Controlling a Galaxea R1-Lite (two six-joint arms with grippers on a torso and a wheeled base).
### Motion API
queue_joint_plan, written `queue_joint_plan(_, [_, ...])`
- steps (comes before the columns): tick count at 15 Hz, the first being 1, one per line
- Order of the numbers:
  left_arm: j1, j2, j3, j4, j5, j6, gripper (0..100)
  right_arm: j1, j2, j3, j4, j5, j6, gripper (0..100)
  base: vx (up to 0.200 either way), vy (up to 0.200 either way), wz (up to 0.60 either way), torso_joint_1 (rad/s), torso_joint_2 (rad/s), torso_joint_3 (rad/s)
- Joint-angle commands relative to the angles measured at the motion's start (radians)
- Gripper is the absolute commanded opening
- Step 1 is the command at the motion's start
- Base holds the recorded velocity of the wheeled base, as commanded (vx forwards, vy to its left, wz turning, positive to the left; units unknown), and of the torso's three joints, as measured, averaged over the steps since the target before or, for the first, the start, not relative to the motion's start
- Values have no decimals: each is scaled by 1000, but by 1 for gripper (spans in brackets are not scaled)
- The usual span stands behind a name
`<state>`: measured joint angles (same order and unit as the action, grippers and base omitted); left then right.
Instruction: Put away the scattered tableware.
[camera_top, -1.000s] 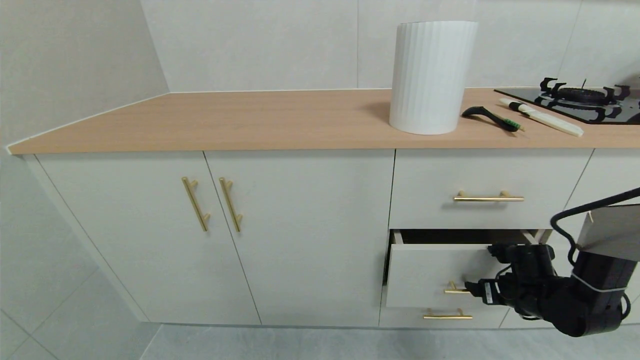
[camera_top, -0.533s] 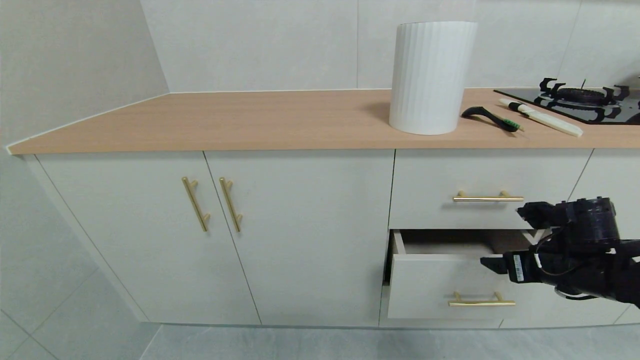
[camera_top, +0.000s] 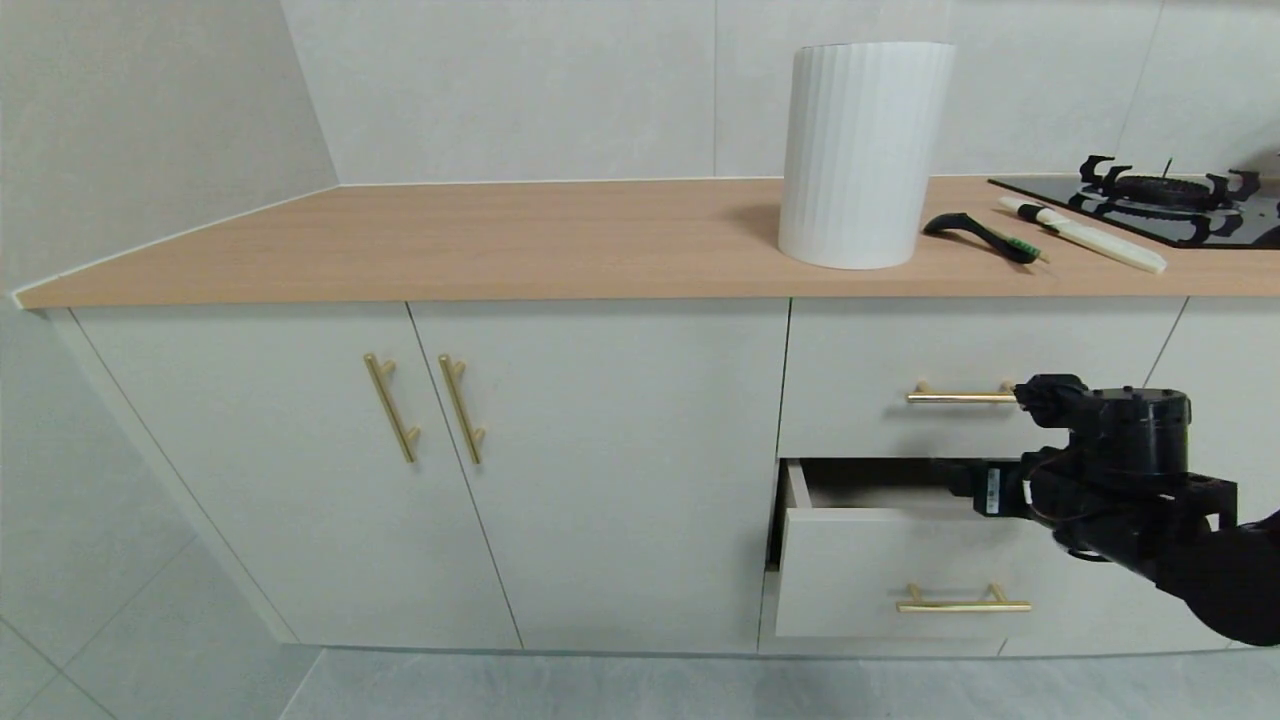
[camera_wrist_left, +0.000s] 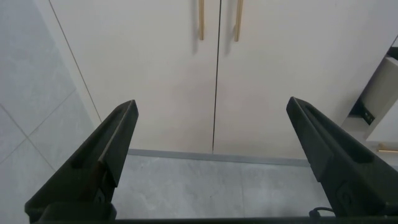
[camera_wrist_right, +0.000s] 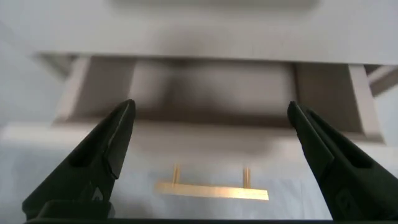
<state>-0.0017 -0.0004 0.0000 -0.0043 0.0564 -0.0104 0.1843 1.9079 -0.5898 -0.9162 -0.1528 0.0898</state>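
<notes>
The left gripper (camera_wrist_left: 211, 104), fingers apart, faces the cabinet doors (camera_wrist_left: 217, 74). In front of the open drawer (camera_top: 880, 560), the right gripper (camera_top: 992, 437), fingers also apart, should rise clear of the counter (camera_top: 450, 240) edge, then close across a handle. 2 pieces lie flat up there: the black utensil (camera_top: 985, 237), curved head back-left, and the white knife (camera_top: 1085, 233), long axes parallel, back-left to front-right.

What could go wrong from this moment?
The open right gripper hangs close to the top drawer's handle and may strike it. The lower drawer is only partly open, so tableware may miss it. The white ribbed container beside the black utensil may be knocked.
</notes>
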Motion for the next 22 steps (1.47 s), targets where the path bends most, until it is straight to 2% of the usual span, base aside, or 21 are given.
queue_joint_plan(1, [0, 0, 0, 0, 0, 0, 100, 1, 197, 33, -170, -25, -2, 100, 0, 0, 0, 0, 0, 0])
queue_joint_plan(4, [0, 0, 0, 0, 0, 0, 100, 0, 229, 33, -208, -28, -5, 100, 0, 0, 0, 0, 0, 0])
queue_joint_plan(9, [0, 0, 0, 0, 0, 0, 100, -2, 209, 42, -162, -27, -7, 100, 0, 0, 0, 0, 0, 0])
queue_joint_plan(18, [0, 0, 0, 0, 0, 0, 100, -8, 22, 33, 178, 24, -8, 100, 0, 0, 0, 0, 0, 0])
queue_joint_plan(22, [0, 0, 0, 0, 0, 0, 100, -8, -66, 21, 359, 25, -58, 100, 0, 0, 0, 0, 0, 0])
